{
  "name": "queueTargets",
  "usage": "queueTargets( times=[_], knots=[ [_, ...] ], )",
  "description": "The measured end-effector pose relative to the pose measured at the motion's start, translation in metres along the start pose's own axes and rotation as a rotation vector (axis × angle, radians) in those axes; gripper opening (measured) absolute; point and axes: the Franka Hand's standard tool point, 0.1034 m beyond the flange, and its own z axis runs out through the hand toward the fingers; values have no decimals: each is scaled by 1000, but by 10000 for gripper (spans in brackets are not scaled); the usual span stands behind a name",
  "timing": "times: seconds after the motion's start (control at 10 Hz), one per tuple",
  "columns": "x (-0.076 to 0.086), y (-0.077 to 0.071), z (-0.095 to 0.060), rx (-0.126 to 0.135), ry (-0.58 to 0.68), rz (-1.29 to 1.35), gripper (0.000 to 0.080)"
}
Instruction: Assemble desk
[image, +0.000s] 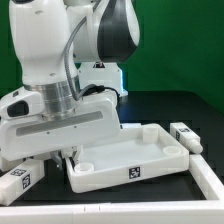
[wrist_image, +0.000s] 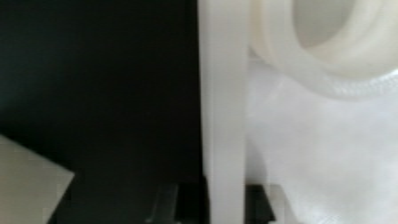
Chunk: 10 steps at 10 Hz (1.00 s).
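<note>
Desk assembly, one moment, exterior and wrist views. The fingers (wrist_image: 175, 203) appear as two dark pads, one on each side of the upright rim wall (wrist_image: 221, 100) of the tabletop panel (image: 135, 152). No gap shows between either pad and the wall, so the fingers are clamped on that rim.

In the exterior view the arm (image: 50, 60) comes down over the same end of the panel, and the fingers themselves show just below its wide white body.

The tabletop panel lies flat on the dark worktop (image: 160, 105), rim upward. It stretches away from the fingers toward the exterior view's right. A black-and-white square tag (image: 133, 172) sits on the long outer rim face, well away from the fingers.

Just inside the gripped wall, close to the fingers, is a round raised socket (wrist_image: 329, 50), shown blurred in the wrist view. On the outer side of the wall the wrist view shows bare dark worktop, with a pale wedge (wrist_image: 27, 185) at its corner that cannot be identified.

Two tagged legs lie loose on the worktop, apart from the panel:
- The first leg (image: 20, 180) lies near the fingers, on the side away from the panel and partly under the arm's body.
- The second leg (image: 186, 135) lies beyond the panel's far end, well apart from the fingers.

A white rail (image: 100, 215) runs along the worktop's near edge, clear of the fingers.
</note>
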Motion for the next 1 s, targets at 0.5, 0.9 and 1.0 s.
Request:
queueTargets(
  times=[0.5,0.9,1.0],
  knots=[
    [45,0,-3,13,16,302,45],
    [45,0,-2,12,13,295,45],
    [50,0,-1,9,19,279,45]
  ],
)
